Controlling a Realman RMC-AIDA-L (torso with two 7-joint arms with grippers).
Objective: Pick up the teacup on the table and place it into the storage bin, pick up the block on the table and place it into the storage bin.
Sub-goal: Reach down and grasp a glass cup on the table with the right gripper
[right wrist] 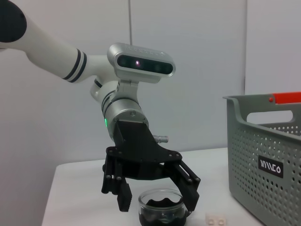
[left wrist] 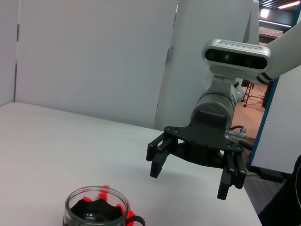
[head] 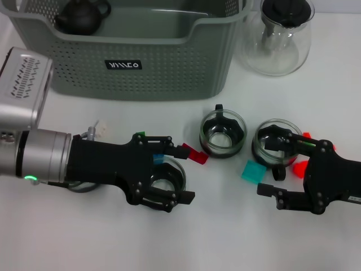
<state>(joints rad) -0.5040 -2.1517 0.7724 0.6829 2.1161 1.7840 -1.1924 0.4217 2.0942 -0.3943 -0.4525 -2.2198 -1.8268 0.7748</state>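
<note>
Left gripper [head: 183, 174] spread wide above a teacup [head: 167, 179], right gripper [head: 276, 169] open at 3 o'clock, storage bin [head: 169, 68] at 12.

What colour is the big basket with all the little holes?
Grey-green storage bin, with a black label; clearest in the head view.

I see a glass carafe [head: 280, 35] with a black lid standing on the white desk [head: 84, 237]; a dark teapot [head: 82, 15] lies well apart from the carafe.

Grey-green perforated storage bin [head: 169, 73]; teal block [head: 253, 171]; red block [head: 194, 153].
</note>
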